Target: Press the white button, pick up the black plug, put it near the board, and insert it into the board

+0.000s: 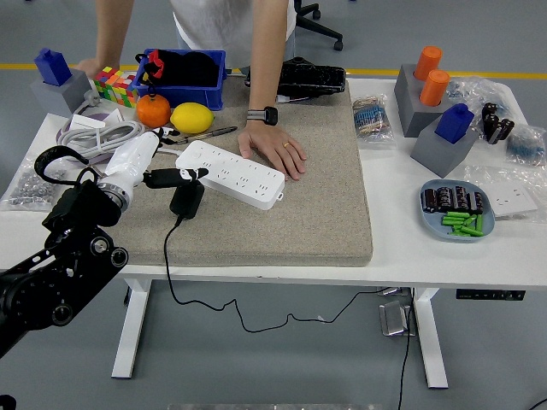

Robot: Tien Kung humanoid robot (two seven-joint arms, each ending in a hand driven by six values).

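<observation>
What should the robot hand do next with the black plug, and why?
Probably lower the left robot hand a little and close its fingers around the black plug. The hand is open and hovers just above the plug's top end, holding nothing. The plug lies on the beige mat, beside the white power strip and not in it. A person's hand rests by the strip.

The left arm (60,273) reaches up from the lower left corner, its white-sleeved wrist angled toward the right. The left hand (167,177) points its dark fingers (184,176) sideways, extended and relaxed, holding nothing. The person's hand (275,149) lies flat, palm down, fingers spread
</observation>
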